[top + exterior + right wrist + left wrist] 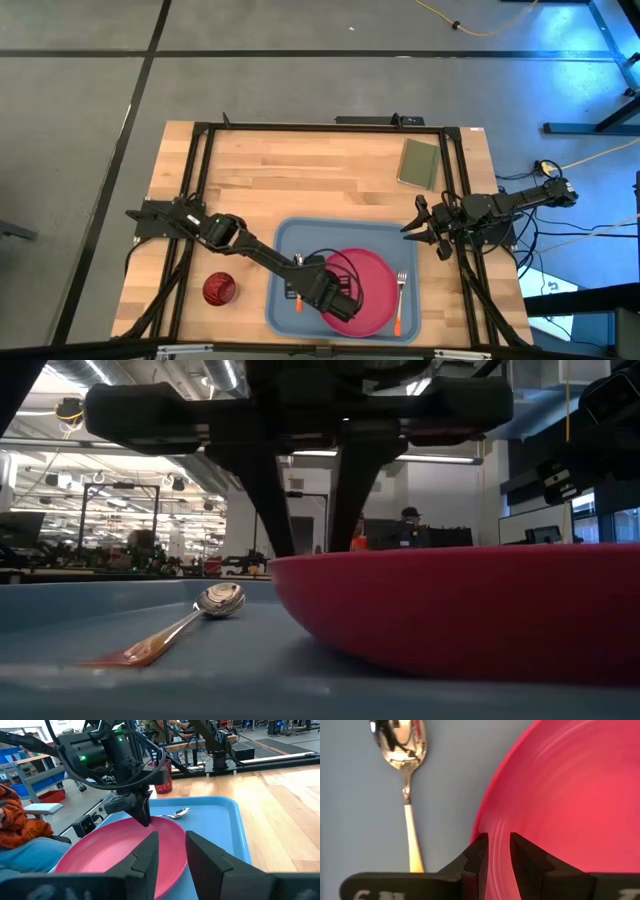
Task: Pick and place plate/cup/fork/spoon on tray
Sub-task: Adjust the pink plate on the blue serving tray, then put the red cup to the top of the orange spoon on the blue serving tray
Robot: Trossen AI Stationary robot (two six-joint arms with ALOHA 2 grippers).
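A green pad (419,164) lies on the bare wooden table (300,170), near its far right corner. A black metal frame (320,126) runs round the tabletop. On the grey floor beyond, a yellow cable (470,25) trails across, and black cables (545,250) hang in a tangle off the table's right side. Across the room a person in a dark cap (408,525) sits among desks, and someone's orange sleeve (15,820) shows nearby.

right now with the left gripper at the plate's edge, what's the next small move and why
Probably lift the left gripper clear of the plate: plate, spoon and fork already lie on the tray, while the cup sits on the table outside it.
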